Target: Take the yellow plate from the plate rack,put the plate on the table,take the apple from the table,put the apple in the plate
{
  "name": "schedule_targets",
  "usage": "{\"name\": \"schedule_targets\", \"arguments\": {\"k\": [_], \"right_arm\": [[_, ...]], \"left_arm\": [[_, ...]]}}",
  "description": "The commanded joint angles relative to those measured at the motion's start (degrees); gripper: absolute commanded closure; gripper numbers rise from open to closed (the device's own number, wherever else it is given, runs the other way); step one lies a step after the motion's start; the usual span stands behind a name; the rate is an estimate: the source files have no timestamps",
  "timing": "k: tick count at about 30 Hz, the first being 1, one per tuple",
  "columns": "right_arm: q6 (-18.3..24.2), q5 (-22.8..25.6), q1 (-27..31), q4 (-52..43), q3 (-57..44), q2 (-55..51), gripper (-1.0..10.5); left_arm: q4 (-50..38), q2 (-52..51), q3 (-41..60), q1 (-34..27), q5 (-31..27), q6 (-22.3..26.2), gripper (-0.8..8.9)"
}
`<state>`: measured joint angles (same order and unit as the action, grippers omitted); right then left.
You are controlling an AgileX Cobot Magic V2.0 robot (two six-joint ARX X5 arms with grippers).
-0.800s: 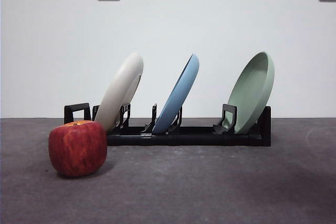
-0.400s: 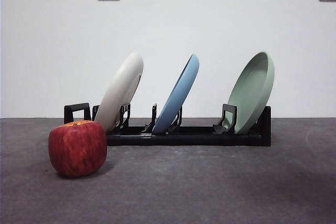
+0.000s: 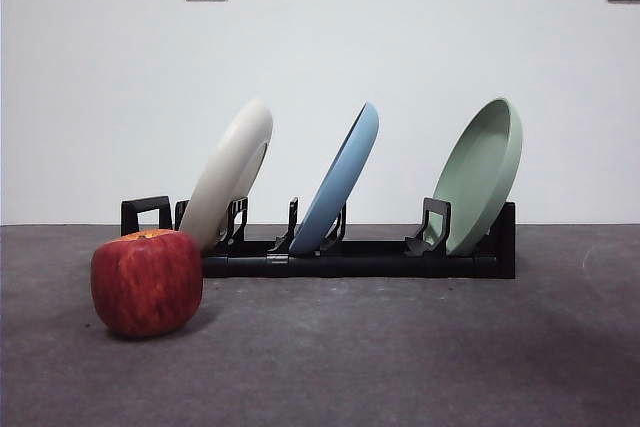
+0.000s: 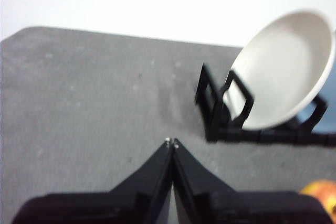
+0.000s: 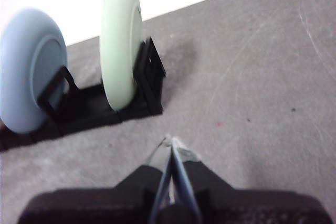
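The yellow plate [image 3: 230, 172] is cream-coloured and leans in the left slot of the black plate rack [image 3: 350, 257]; it also shows in the left wrist view [image 4: 286, 77]. The dark red apple [image 3: 147, 282] sits on the grey table [image 3: 400, 357] in front of the rack's left end; its edge shows in the left wrist view [image 4: 320, 192]. My left gripper [image 4: 171, 142] is shut and empty, above the table short of the rack's looped end. My right gripper [image 5: 171, 141] is shut and empty, near the rack's other end. Neither arm shows in the front view.
A light blue plate [image 3: 340, 182] stands in the rack's middle slot and a pale green plate [image 3: 483, 172] in its right slot; both show in the right wrist view, blue [image 5: 29, 72] and green [image 5: 121, 43]. A white wall with two sockets stands behind the table.
Nothing among the objects has visibly moved; the picture has only shifted a pixel or so to the left.
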<state>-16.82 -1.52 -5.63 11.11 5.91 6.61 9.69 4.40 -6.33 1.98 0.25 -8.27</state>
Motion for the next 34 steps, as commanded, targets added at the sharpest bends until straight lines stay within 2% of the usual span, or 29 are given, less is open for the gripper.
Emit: {"name": "schedule_targets", "arguments": {"k": [1, 3, 8, 14, 18, 25, 28, 30, 34], "right_arm": [[-1.99, -0.04, -0.07, -0.2, 3.28, 3.58, 9.6], [-1.99, -0.04, -0.07, 0.22, 6.12, 6.88, 9.6], [-1.7, -0.44, -0.07, 1.92, 13.66, 15.3, 9.6], [0.02, -9.46, -0.04, 4.96, 22.91, 25.81, 9.6], [1.36, -17.4, -0.04, 7.19, 28.04, 32.57, 9.5], [5.25, -26.99, -0.07, 12.11, 35.08, 42.14, 9.4], [5.35, -29.16, -0.07, 12.41, 36.59, 44.83, 8.4], [5.35, -30.05, -0.07, 12.61, 37.46, 46.66, 7.1], [5.35, -30.03, -0.07, 12.63, 37.7, 48.13, 6.9]], "left_arm": [[-0.68, 3.15, -3.26, -0.2, 0.28, -1.22, 8.21], [-0.72, 6.45, -6.27, -0.2, 0.48, -1.18, 8.21], [-1.07, 15.3, -13.4, -0.2, 5.14, -0.55, 8.21], [-0.61, 28.41, -22.18, -0.15, 10.58, -0.55, 8.21], [-0.55, 37.35, -27.74, -0.15, 16.44, -0.57, 8.21], [3.06, 51.71, -37.92, -0.09, 26.84, -0.57, 8.18], [6.64, 57.53, -43.15, 0.17, 28.83, -0.57, 7.99], [9.99, 62.75, -48.52, 1.2, 28.39, -0.57, 6.4], [12.76, 71.93, -59.04, 5.27, 28.22, -0.57, 6.16]]}}
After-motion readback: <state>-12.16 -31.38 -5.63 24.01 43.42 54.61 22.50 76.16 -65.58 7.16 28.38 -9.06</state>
